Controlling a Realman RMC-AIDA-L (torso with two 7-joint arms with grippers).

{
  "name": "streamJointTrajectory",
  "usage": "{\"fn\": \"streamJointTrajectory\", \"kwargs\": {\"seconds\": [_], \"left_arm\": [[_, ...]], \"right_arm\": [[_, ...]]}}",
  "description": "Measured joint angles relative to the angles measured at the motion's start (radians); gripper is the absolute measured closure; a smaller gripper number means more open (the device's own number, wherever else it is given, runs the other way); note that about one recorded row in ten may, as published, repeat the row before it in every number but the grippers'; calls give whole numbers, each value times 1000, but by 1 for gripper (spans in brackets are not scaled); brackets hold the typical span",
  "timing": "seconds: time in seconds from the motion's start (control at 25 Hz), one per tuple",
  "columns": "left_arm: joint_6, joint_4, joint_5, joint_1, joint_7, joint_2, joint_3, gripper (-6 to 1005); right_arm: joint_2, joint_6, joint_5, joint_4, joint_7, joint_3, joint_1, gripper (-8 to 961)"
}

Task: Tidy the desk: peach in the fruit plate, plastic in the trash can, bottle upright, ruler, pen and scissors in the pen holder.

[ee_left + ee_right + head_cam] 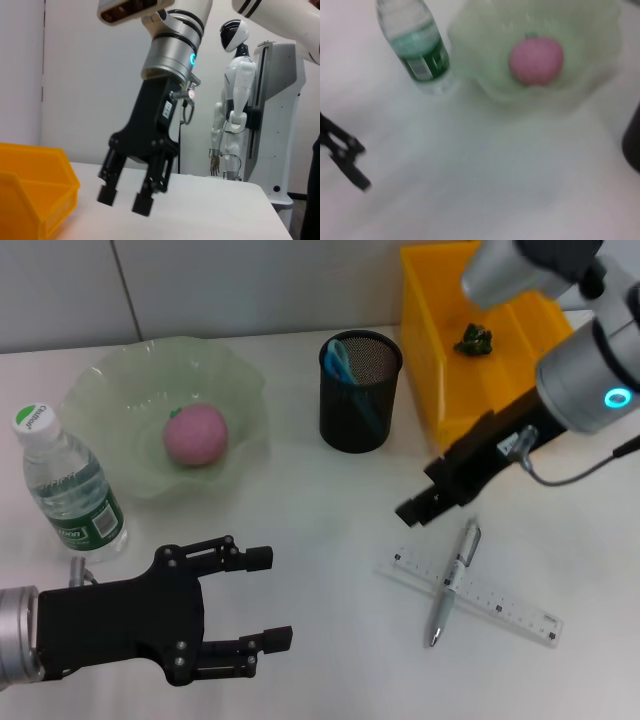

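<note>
My right gripper (418,510), half open and empty, hovers beside the pen (452,583) crossing the ruler (478,597); I should straddle the pen's barrel squarely while the open, empty left gripper (268,598) waits by the table's near edge.

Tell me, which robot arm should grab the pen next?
The right one, probably. Its right end effector hangs open just above the pen, which lies across the ruler. The left end effector is open too, but sits far across the table near the bottle.

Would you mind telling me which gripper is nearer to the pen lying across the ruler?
Right. The right gripper hovers open just above the pen, by its upper end; the left gripper sits open far across the table near the bottle.
</note>
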Motion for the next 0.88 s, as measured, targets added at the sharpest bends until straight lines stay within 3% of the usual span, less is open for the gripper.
{"fn": "streamJointTrajectory", "kwargs": {"seconds": [0.24, 0.88], "left_arm": [[2, 0, 0, 1, -4, 4, 0, 212], [10, 1, 0, 0, -12, 11, 0, 212]], "right_arm": [[2, 15, -89, 7, 94, -157, 13, 264], [3, 115, -106, 104, 105, -284, 15, 264]]}}
